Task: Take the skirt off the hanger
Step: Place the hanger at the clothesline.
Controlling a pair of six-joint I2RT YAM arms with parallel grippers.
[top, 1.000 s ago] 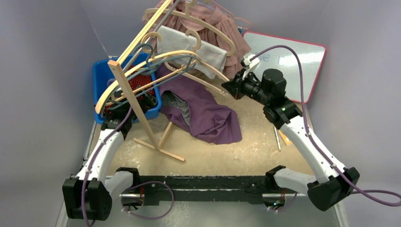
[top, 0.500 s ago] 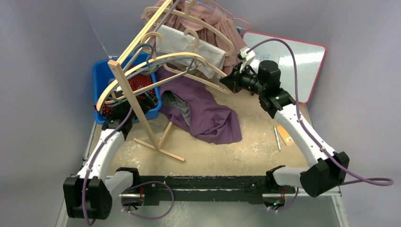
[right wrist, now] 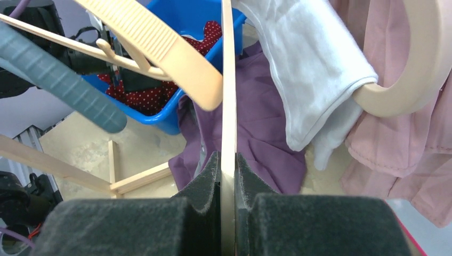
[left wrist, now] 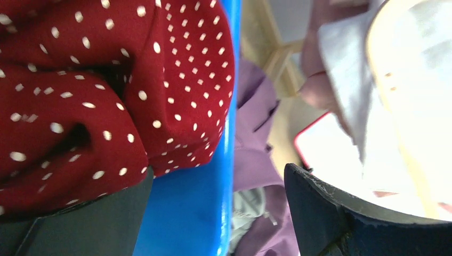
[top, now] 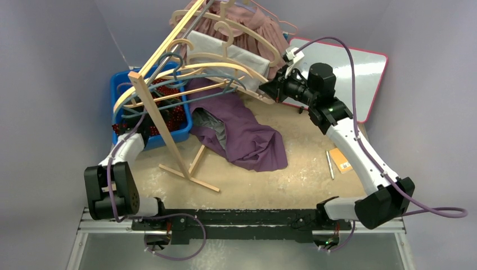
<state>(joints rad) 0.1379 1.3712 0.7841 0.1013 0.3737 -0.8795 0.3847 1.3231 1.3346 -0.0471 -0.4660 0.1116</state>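
Observation:
The purple skirt [top: 247, 135] lies heaped on the table, and its upper edge reaches up under the hangers on the rack. I cannot tell whether it still hangs from one. My right gripper [top: 271, 91] is shut on the end of a pale wooden hanger [top: 216, 66]. In the right wrist view its thin bar [right wrist: 228, 96] is pinched between the pads [right wrist: 228, 160], with the skirt [right wrist: 266, 122] below. My left gripper [top: 153, 125] stands open in the blue bin. Its jaws [left wrist: 218, 213] straddle the bin wall [left wrist: 192, 213], with the skirt [left wrist: 253, 106] beyond.
A blue bin [top: 121, 90] holds red polka-dot cloth [top: 169, 101]. The tilted wooden rack [top: 163, 129] carries several hangers, a white garment [top: 225, 56] and a pink dress [top: 267, 28]. A whiteboard [top: 351, 67] leans at the back right. A pen [top: 329, 164] and an orange card [top: 341, 160] lie to the right.
My right gripper has pulled the hanger's end up and slightly left, and the hangers now sit more level. My left arm's elbow has swung forward while its gripper stays in the bin.

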